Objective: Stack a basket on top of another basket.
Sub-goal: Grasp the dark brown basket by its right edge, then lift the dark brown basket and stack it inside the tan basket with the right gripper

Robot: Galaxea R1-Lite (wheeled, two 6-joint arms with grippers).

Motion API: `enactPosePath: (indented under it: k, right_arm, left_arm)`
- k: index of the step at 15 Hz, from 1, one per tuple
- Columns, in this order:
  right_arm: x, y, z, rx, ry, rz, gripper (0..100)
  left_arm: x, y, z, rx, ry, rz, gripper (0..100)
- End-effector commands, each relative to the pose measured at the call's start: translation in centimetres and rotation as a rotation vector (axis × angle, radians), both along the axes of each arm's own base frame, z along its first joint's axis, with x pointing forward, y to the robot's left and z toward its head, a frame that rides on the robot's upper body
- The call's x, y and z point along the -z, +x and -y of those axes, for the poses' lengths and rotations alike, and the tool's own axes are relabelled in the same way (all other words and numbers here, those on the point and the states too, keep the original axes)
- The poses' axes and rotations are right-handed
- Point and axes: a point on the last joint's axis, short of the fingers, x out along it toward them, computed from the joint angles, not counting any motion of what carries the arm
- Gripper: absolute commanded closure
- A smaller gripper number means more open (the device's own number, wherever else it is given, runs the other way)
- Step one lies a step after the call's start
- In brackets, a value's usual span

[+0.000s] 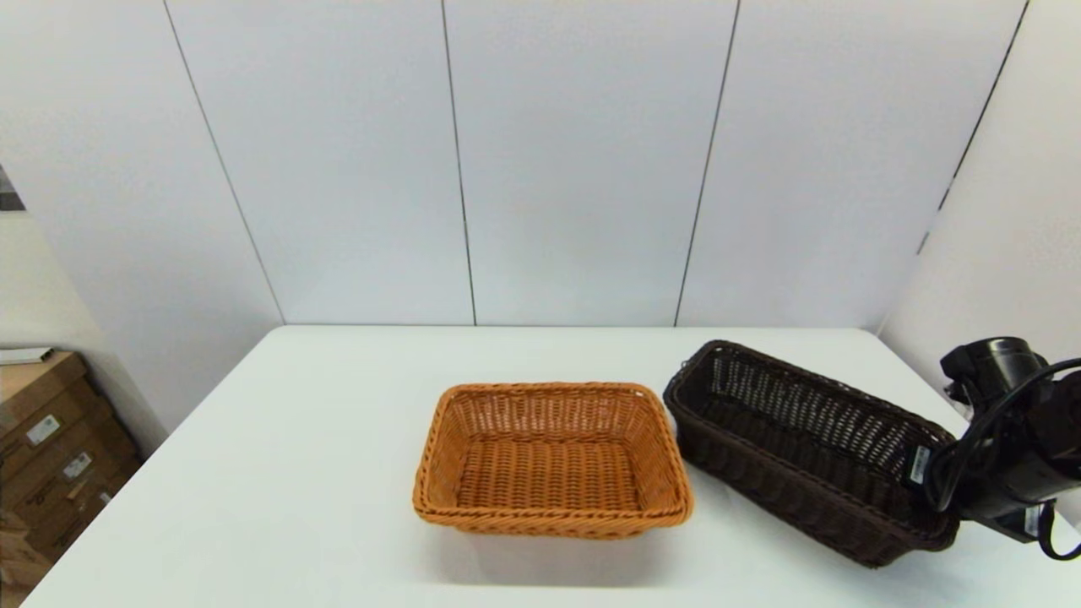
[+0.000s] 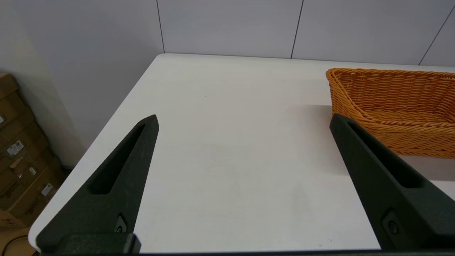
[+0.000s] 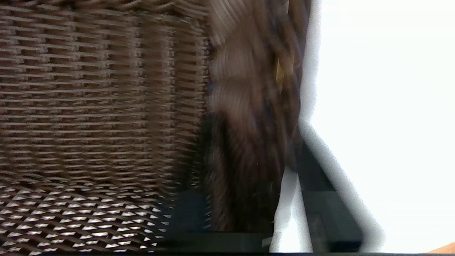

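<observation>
Nearest on the robot's right, the right gripper is at the near-right end of the dark brown basket, fingers closed over that end's braided rim; in the right wrist view one black finger sits outside the rim w/ the wall of the dark basket pinched against it, the other finger mostly hidden behind the weave. That view is smeared, so exact contact pts are hard to read. The dark basket rests flat on the white table, long axis running diag. from near-right to far-left. Its far-left corner is just beside the far-right corner of the orange-tan basket; can't tell if the rims touch. The orange-tan basket sits flat & upright approx. mid-table, open side up, nothing inside. Left gripper hangs over the table's left part, fingers spread wide, holding nothing; its wrist view shows the orange-tan basket beyond its right-hand finger, apart from it, and bare tabletop betw. the fingers. Left arm not seen in the head view. Off the table's left edge, lower down: stacked cardboard boxes, also seen from the left wrist. Farthest back: pale wall panels w/ thin dark seams.
</observation>
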Motion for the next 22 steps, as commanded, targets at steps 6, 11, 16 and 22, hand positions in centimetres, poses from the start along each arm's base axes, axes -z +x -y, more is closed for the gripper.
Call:
enactPosePath:
  k: [6,11,16,22]
  right_arm:
    - [-0.5,0.7,0.3,0.044,0.009,0.033,100]
    - [-4.4,2.0,1.6,0.130,0.006,0.199,100]
    - [-7.5,1.6,2.0,0.150,-0.010,0.311,100]
    - [-11.8,0.6,2.0,0.154,-0.031,0.430,100]
  left_arm:
    - [0.0,0.0,0.0,0.000,-0.001,0.002,0]
    - [0.0,0.0,0.0,0.000,-0.001,0.002,0]
    - [0.0,0.0,0.0,0.000,-0.001,0.002,0]
    - [0.0,0.0,0.0,0.000,-0.001,0.002,0]
